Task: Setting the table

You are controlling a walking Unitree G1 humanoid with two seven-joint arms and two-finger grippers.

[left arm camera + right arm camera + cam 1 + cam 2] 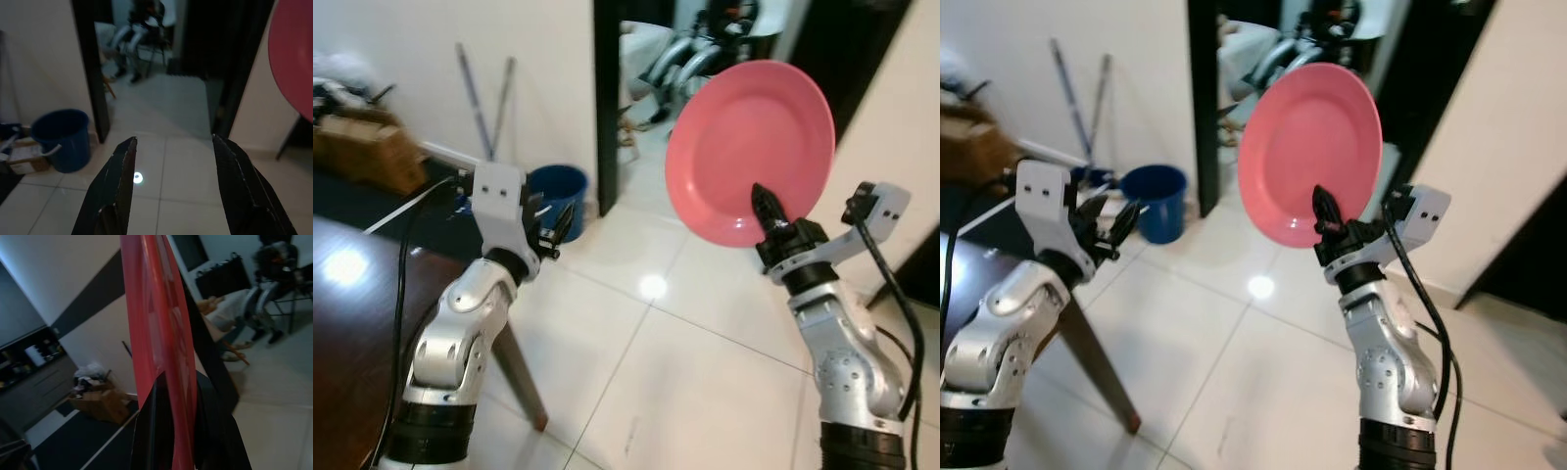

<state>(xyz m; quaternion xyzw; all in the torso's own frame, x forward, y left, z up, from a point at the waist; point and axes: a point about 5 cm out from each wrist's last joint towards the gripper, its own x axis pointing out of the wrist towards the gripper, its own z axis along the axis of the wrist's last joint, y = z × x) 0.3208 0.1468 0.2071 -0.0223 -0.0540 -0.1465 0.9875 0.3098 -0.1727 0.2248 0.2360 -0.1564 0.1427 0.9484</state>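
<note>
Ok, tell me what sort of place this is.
Probably a lived-in home: a dark wooden table on a pale tiled floor, a blue bucket by a doorway, and a cardboard box against the wall.

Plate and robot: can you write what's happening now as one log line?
right gripper: shut on pink plate, held upright in air | left gripper: open, empty | table: at robot's left, plate not yet set

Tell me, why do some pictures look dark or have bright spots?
Left eye view: lamp glare on the floor tiles and the dark table. Left wrist view: dim, with the doorway beyond soft. Right wrist view: the pink plate looms close and blurred in the right end effector.
</note>
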